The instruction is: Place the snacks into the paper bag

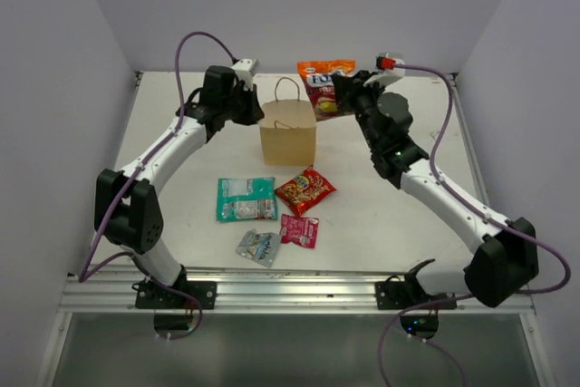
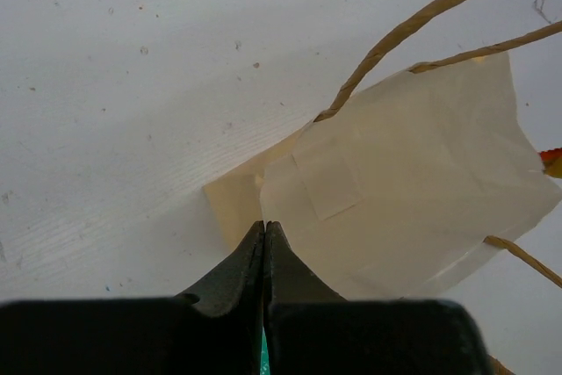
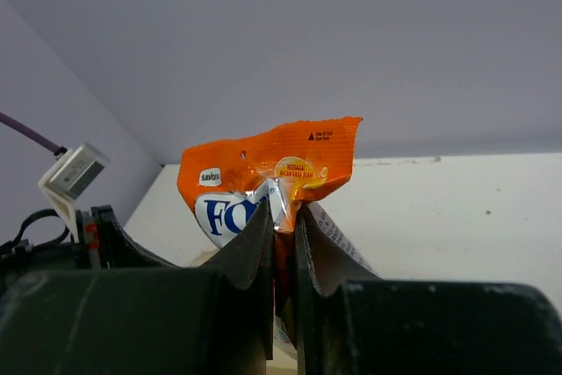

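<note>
The brown paper bag (image 1: 288, 138) stands upright at the table's middle back. My left gripper (image 1: 253, 108) is at the bag's upper left edge; in the left wrist view (image 2: 264, 226) its jaws are shut, with the bag's (image 2: 404, 182) paper edge running into them. My right gripper (image 1: 342, 95) is shut on the large red-yellow packet (image 1: 324, 79) and holds it in the air just right of the bag's mouth; the packet also shows in the right wrist view (image 3: 263, 160). The teal-white (image 1: 245, 198), red-orange (image 1: 304, 189), pink-red (image 1: 299, 229) and silver-grey (image 1: 258, 246) packets lie flat in front of the bag.
White walls close in the table at the back and both sides. A metal rail (image 1: 290, 289) runs along the near edge. Purple cables (image 1: 186, 52) loop off both arms. The bag's twisted handles (image 2: 421, 19) stand up above its mouth.
</note>
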`<action>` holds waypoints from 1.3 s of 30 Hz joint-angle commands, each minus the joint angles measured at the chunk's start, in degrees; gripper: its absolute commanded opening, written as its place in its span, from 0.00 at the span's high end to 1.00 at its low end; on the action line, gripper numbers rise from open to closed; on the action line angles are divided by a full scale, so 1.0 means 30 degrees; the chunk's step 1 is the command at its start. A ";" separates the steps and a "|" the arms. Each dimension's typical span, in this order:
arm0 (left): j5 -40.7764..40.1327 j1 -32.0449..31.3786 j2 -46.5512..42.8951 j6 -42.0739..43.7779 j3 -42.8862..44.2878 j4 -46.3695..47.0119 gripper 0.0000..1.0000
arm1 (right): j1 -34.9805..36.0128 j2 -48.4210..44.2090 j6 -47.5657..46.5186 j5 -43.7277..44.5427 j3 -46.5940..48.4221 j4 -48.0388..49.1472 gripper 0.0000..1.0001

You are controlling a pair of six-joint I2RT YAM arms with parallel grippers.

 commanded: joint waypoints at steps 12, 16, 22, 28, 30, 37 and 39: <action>0.0973 -0.0222 0.0488 -0.0211 0.0578 -0.0132 1.00 | 0.3973 0.4939 -0.0330 0.1486 0.4000 1.0103 1.00; 0.0973 -0.0251 0.0371 -0.0211 0.0520 -0.0073 1.00 | 0.4531 0.5787 -0.0536 0.1340 0.5379 0.9312 1.00; 0.0973 -0.0281 0.0107 -0.0182 0.0432 -0.0044 1.00 | 0.4678 0.6111 0.0107 0.2101 0.3948 1.0042 1.00; 0.1090 -0.0281 0.0107 -0.0182 0.0432 -0.0015 1.00 | 0.4971 0.5790 -0.0067 0.2395 0.3039 1.0247 1.00; 0.1149 -0.0281 0.0107 -0.0211 0.0432 0.0014 1.00 | 0.4971 0.5731 -0.0271 0.2569 0.2832 1.0190 1.00; 0.1149 -0.0310 -0.0010 -0.0240 0.0344 0.0043 1.00 | 0.4971 0.6314 0.0312 0.2921 0.1543 1.0921 1.00; 0.1120 -0.0310 -0.0069 -0.0212 0.0344 0.0015 1.00 | 0.5000 0.6637 0.0401 0.2981 0.1048 1.1301 1.00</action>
